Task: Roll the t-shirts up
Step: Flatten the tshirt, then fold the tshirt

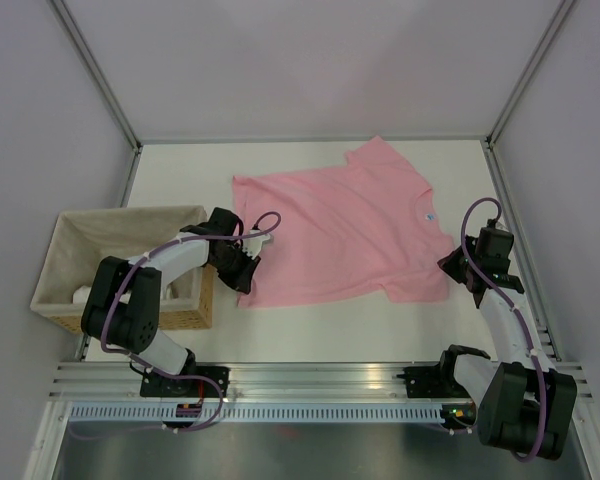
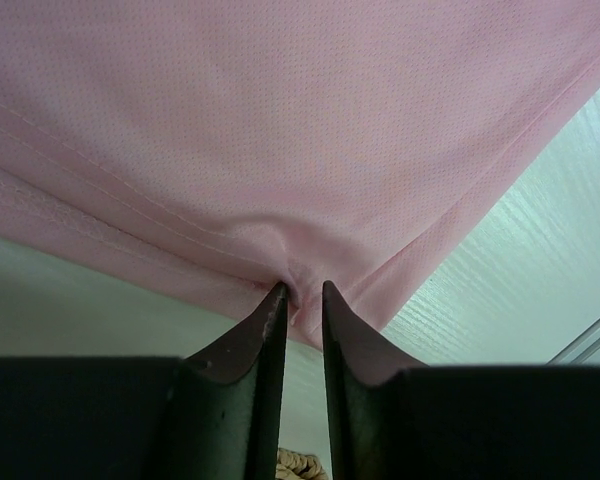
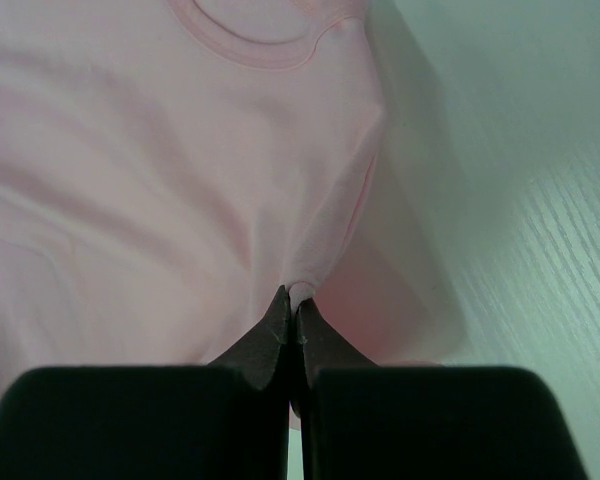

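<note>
No legible text; t-shirt neck label too small.

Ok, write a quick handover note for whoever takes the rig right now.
Grippers: the left gripper has its jaws slightly apart, with a hem corner of the t-shirt at its tips. The right gripper is shut on a sleeve.
Things: the t-shirt lies spread flat on the table, right of the wicker basket.
Done: the shirt is laid out.
Left: all the rolling; no roll has been started.

T-shirt: plain light pink, fine pinhole-dotted weave; neck label white. Basket: tan wicker, beige liner. Table: white, faint linear grain; arm cables purple.
</note>
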